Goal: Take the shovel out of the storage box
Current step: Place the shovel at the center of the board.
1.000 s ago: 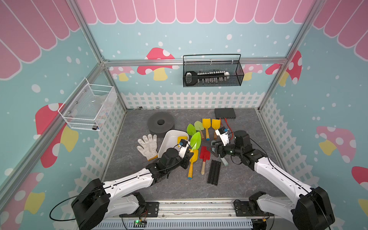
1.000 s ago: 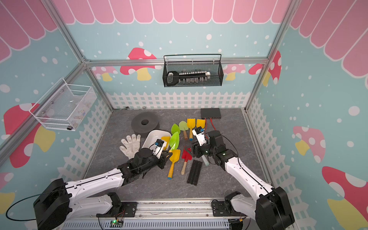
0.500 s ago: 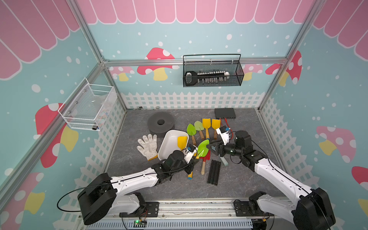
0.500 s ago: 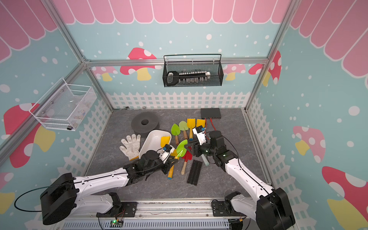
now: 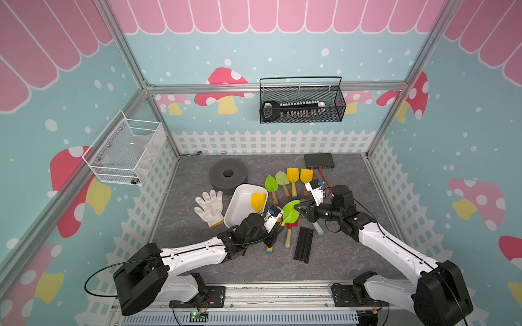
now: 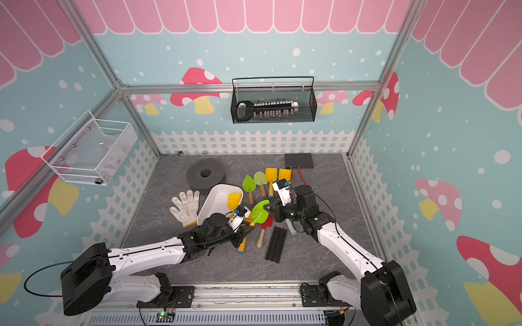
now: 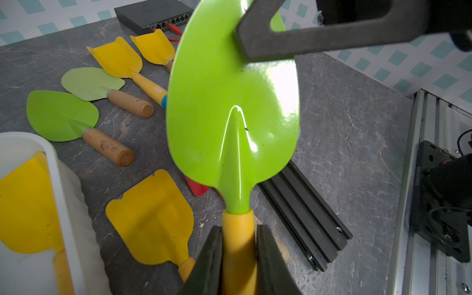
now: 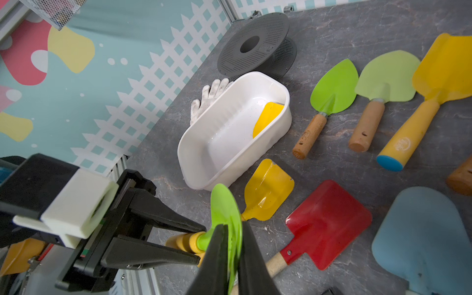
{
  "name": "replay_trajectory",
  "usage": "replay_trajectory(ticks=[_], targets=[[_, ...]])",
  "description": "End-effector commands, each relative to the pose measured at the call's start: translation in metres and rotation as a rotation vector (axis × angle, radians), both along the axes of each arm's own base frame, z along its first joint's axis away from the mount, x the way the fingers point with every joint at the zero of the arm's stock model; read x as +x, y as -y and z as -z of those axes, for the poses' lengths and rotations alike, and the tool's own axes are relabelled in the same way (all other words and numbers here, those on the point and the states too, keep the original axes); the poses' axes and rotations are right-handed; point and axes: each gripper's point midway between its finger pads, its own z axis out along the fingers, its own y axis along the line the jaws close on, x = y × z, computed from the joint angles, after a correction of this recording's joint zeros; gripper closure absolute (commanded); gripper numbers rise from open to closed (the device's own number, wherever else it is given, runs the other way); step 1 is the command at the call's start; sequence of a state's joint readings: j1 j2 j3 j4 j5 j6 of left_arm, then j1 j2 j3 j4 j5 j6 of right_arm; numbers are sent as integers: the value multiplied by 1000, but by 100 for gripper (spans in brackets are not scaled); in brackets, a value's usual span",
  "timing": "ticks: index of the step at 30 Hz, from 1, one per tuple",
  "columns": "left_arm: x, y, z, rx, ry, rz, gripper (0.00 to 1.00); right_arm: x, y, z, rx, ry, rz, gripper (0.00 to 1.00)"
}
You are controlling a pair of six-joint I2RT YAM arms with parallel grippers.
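The left tool [image 7: 239, 245] is pressed tight on the yellow handle of a shiny green shovel [image 7: 229, 107] with a round metal blade. The right tool [image 8: 233, 231] pinches the thin edge of that blade, close to its tip. So both tools hold the green shovel at once. It is up in the air over the grey stone-look worktop [image 5: 339, 254], with the handle toward the near left and the tip toward the far right.

The green shovel is out of the storage box [image 5: 240, 207], a shallow white plastic tub with round corners, and hangs just to the right of it. A flat yellow shovel [image 5: 258, 201] lies inside the box along its right side.

On the worktop under the green shovel lie a red square shovel with a wooden handle [image 8: 329, 224] and a second yellow shovel [image 8: 268, 189], which is just beside the box. A long black metal bar [image 5: 303, 244] lies a bit nearer and to the right. A pale blue shovel blade [image 8: 424, 237] shows under the right arm.

Farther back, a row of four more shovels [image 5: 292, 175] lies side by side, two green and two yellow. A white knit glove [image 5: 209, 204] lies left of the box. A grey round spool [image 5: 228, 175] sits behind the box.
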State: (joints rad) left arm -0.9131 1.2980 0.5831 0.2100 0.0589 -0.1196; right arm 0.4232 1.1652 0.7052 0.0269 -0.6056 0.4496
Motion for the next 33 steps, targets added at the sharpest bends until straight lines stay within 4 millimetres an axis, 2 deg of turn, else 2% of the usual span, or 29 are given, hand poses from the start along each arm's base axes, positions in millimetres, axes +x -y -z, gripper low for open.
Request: replay_trajectory(ticks=[1,4,6,10,15,20,27,33], targets=[[2,10,-12,-17,22,19,97,-1,-1,-6,-8,52,-13,93],[2,13,-11,-18,6,21,94,-2,-1,-9,-7,67,-20,96],[1,16,-11,-12,-4,36,86,-3,1,-12,-11,83,-20,100],[-5,20,-6,7,-42,81,65,-6,3,-16,-21,106,-23,100],[-9,25,-7,-39,-104,132,51,-9,2,-21,-14,110,-38,100],[-7,18,-13,-128,-211,172,46,-13,8,-26,-60,141,-40,100],[-8,5,-24,-237,-293,234,46,-18,17,-38,-87,182,-22,100],[-18,9,-29,-257,-321,299,47,-21,19,-46,-72,199,-25,100]])
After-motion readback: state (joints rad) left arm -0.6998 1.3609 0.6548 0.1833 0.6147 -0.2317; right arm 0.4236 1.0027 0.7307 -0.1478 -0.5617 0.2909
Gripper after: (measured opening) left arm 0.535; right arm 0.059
